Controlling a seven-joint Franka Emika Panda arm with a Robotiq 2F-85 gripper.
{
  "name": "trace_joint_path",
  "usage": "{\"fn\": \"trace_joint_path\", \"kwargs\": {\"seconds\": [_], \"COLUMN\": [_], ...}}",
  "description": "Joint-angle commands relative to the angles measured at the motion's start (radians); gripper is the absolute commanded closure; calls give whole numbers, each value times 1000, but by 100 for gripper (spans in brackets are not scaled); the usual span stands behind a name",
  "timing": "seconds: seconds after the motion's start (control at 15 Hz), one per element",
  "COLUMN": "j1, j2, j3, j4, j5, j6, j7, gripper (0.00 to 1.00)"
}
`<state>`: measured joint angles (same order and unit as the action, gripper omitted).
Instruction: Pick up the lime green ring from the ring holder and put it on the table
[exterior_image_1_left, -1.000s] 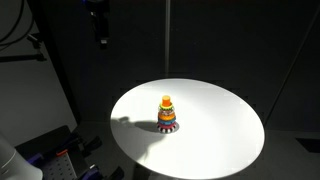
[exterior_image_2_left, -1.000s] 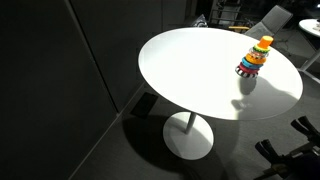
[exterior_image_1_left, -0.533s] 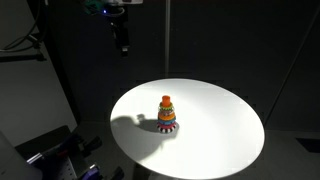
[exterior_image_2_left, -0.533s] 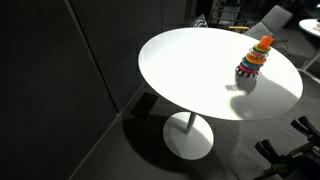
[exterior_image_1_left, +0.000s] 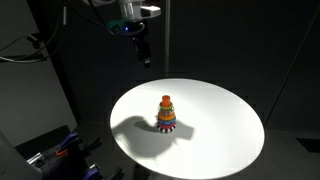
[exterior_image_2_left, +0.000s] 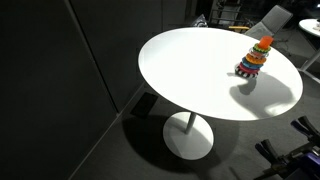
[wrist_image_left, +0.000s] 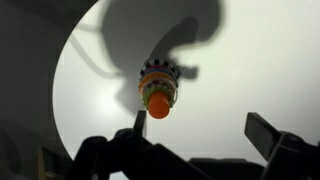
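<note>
The ring holder (exterior_image_1_left: 167, 114) stands upright near the middle of the round white table (exterior_image_1_left: 220, 140). It also shows in an exterior view (exterior_image_2_left: 254, 58) and in the wrist view (wrist_image_left: 158, 89). It is a cone of coloured rings on a striped base, with an orange top. In the wrist view a thin yellow-green band, the lime green ring (wrist_image_left: 160, 90), sits just under the orange top. My gripper (exterior_image_1_left: 145, 55) hangs high above the table, well apart from the toy. In the wrist view the gripper (wrist_image_left: 200, 125) is open and empty.
Dark curtains surround the table. Equipment and cables lie on the floor at the lower left (exterior_image_1_left: 55, 155). The table stands on a single pedestal foot (exterior_image_2_left: 188, 138). Chairs stand behind the table (exterior_image_2_left: 270, 18).
The arm has swung right and slightly down, from the upper left toward the space above the table. Its shadow on the tabletop has grown. The ring holder has not moved.
</note>
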<state>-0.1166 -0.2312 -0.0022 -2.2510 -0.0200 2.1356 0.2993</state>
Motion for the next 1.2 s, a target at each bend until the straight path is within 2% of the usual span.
{"fn": "trace_joint_path", "kwargs": {"seconds": [0.0, 0.47, 0.73, 1.13], "j1": [-10, 1, -6, -7], "j2": [30, 41, 71, 182], "j3": [-8, -16, -26, -55], "j4": [-6, -1, -28, -43], "j5": [-58, -50, -56, -51], "j6": [64, 50, 166, 349], "j7": [64, 51, 49, 33], "gripper": [0, 0, 0, 0]}}
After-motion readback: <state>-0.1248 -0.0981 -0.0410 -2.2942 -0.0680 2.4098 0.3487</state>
